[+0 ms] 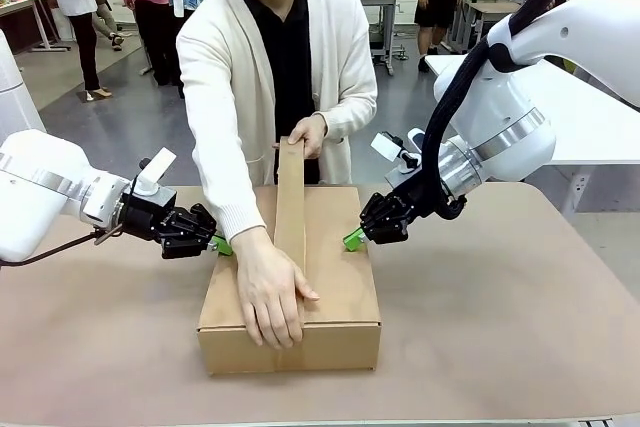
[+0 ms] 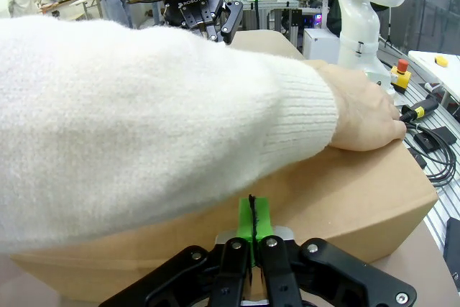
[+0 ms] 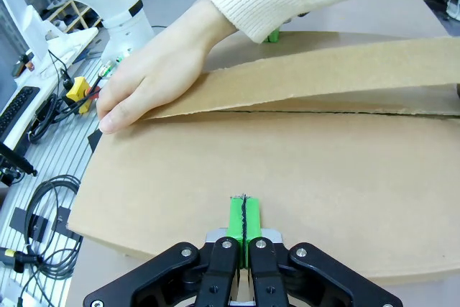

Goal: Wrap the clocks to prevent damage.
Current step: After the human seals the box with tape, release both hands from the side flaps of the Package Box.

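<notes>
A brown-topped table [image 1: 520, 297] carries a closed brown cardboard box [image 1: 340, 317]. I cannot see the wrapped clocks, so I cannot tell where they lie. A person in a cream knitted cardigan [image 1: 215, 97] presses a long strip of brown paper tape [image 1: 291, 202] along the lid seam, one hand [image 1: 268, 292] flat at the near end, the other hand [image 1: 310, 134] at the far end. My left gripper [image 1: 221, 245] sits at the box's left edge, my right gripper [image 1: 354, 239] at its right edge, both with green pads pressed together, gripping nothing.
</notes>
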